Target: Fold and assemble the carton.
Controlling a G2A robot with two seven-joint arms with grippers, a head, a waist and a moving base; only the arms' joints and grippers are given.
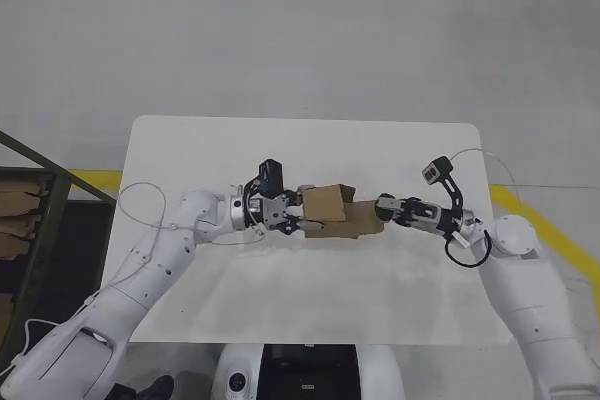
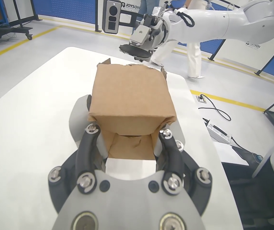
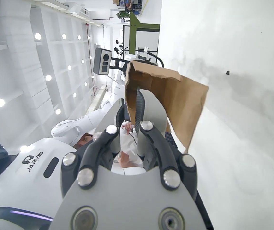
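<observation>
A brown carton (image 1: 330, 208) is between my two arms over the middle of the white table (image 1: 200, 150), partly formed into a box. My left gripper (image 1: 293, 212) is at its left end. In the left wrist view the fingers (image 2: 89, 140) straddle the carton (image 2: 129, 92) and press its open near end, with an inner flap folded in between them. My right gripper (image 1: 382, 210) is at the carton's right end. In the right wrist view that gripper's fingers are slightly apart at the open end of the carton (image 3: 182, 101). The same gripper (image 2: 137, 51) appears behind the carton's far edge.
A rack with flat cardboard (image 1: 5, 240) stands left of the table. Cables and a power unit (image 2: 218, 132) lie on the floor past the table's right edge. Yellow lines (image 1: 540, 215) mark the floor. Bare table surface lies in front of and behind the carton.
</observation>
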